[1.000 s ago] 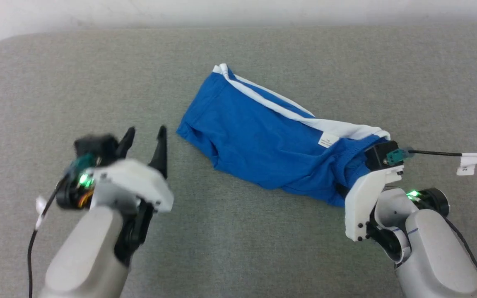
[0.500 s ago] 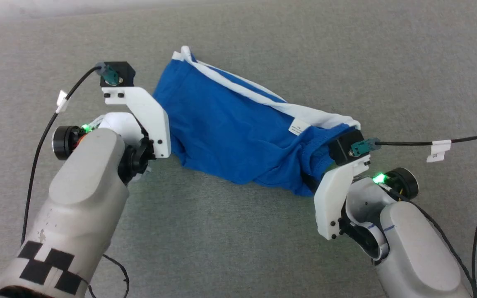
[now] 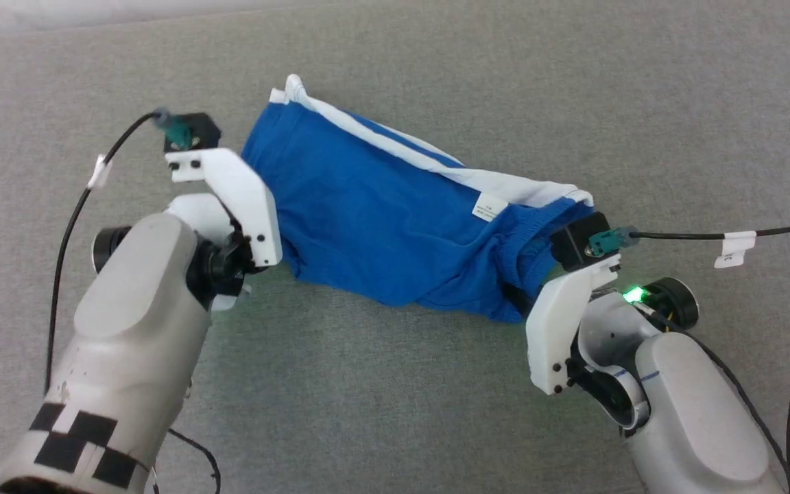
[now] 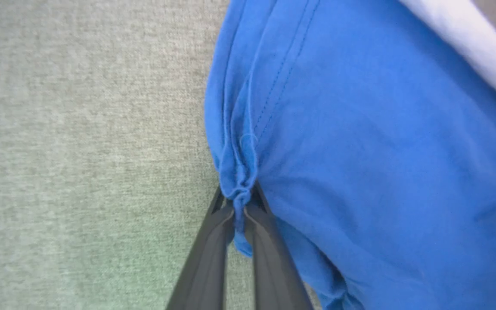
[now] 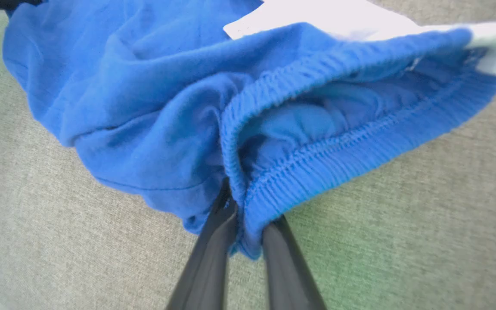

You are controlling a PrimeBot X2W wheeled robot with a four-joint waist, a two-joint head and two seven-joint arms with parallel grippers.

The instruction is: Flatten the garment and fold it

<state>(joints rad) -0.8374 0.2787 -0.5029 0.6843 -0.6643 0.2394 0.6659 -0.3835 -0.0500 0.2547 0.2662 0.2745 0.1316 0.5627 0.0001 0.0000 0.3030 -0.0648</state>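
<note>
The blue garment [image 3: 381,233] lay stretched across the grey table [image 3: 436,412] between the two arms. The left tool [image 4: 240,204] pinched a bunched fold at one blue edge. The right tool [image 5: 246,217] was clamped on the ribbed elastic edge at the opposite end, near the white label [image 3: 489,206].

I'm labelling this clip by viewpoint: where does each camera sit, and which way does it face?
Head view: on the head, looking down at the grey surface; left arm and right arm reach the garment.
Left wrist view: on the left wrist, looking along the left gripper, pinching the garment's edge.
Right wrist view: likewise, right gripper pinching its elastic hem.
Shared: the garment.
</note>
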